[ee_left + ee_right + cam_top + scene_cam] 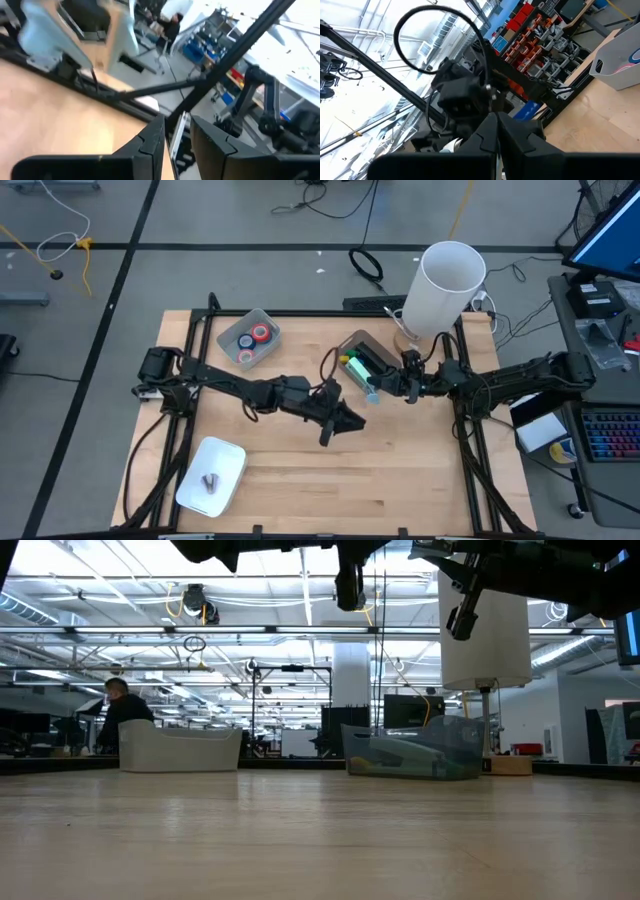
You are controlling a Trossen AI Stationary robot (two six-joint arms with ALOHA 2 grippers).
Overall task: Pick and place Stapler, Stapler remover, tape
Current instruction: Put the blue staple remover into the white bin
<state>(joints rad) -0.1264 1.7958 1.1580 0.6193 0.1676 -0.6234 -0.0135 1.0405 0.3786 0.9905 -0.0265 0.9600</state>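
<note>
The left gripper (177, 137) was part open, with nothing held between its fingers (150, 142). From above, this gripper (345, 420) hung over bare wood near the table's middle. The right gripper (496, 131) had its fingers pressed together with nothing seen between them, and from above it (385, 383) hovered at the clear bin (362, 350), beside green and blue items (355, 366) inside.

No writing could be read anywhere; some of the tape showed in a grey bin (620, 55) in the right wrist view.

Only the high view showed all the tape (254, 338): three rolls could be counted there, two red and one blue, in a grey tray (268, 319) at the table's (400, 480) back left. It also showed one white tray (225, 458) at the front left holding two small grey pieces (210, 479), and one white cylinder (445, 290) at the back right. The low view showed both grippers lifted off the table and a seated person (118, 710) in the room behind.
</note>
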